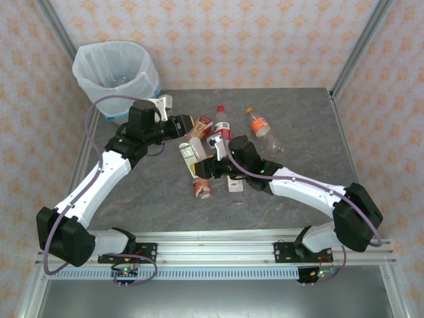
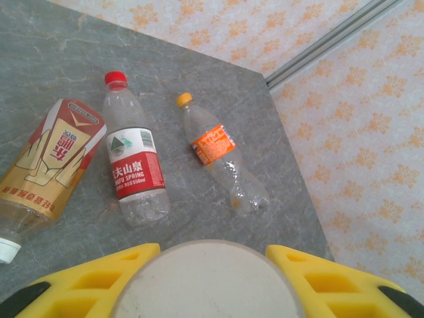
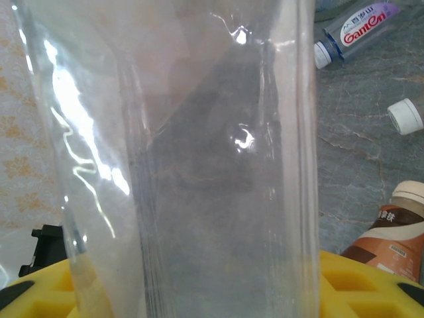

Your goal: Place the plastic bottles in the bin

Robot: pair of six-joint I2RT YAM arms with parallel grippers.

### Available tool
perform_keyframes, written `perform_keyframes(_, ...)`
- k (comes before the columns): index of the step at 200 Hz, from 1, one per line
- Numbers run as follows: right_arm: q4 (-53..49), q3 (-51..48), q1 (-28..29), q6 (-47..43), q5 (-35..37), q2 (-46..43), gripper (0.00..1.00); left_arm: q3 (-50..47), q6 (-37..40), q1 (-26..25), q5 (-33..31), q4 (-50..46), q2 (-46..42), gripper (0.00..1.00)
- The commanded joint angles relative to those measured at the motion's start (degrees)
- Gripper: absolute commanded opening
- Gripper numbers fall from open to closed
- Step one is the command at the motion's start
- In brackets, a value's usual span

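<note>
Yellow-fingered left gripper [image 2: 212, 255] clamps pale round-based bottle [image 2: 205, 286]; right gripper [image 3: 199, 291] pinches clear bottle [image 3: 199, 165]. Lift left straight up, then swing over bin [image 1: 120, 87].

surface: grey stone-pattern table [image 1: 318, 132] | lying flat, side by side, near the middle of the far side: gold-label bottle [image 2: 50, 162], red-label bottle [image 2: 136, 172], orange-label bottle [image 2: 215, 146] | also on it: brown bottle [image 3: 391, 232], purple-label bottle [image 3: 358, 26]

White arms [image 1: 99, 179] with black joints [image 1: 66, 240], purple cables [image 1: 93, 114], yellow jaws.
</note>
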Motion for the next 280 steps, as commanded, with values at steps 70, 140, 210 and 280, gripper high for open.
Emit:
perform_keyframes(70,4.51,-0.91,-0.07,0.80,7.03,-3.91,0.77,-0.45,1.73,-0.09,-7.52,-0.72,-0.83,0.32)
perform_keyframes(140,4.46,-6.42,-0.07,-0.54,19.70,-9.33,0.99,1.70,0.67,-0.08,-13.63,-5.38,0.96,0.32)
perform_keyframes(210,4.08,-12.99,-0.16,5.36,44.78,-11.64,0.99,2.84,1.13,-0.07,-17.86,-7.99,1.21,0.33)
perform_keyframes(280,-0.26,-15.22,-2.94,13.02,50.12,-13.25,0.99,5.49,3.72,-0.02,-20.05,-10.08,2.12,0.33)
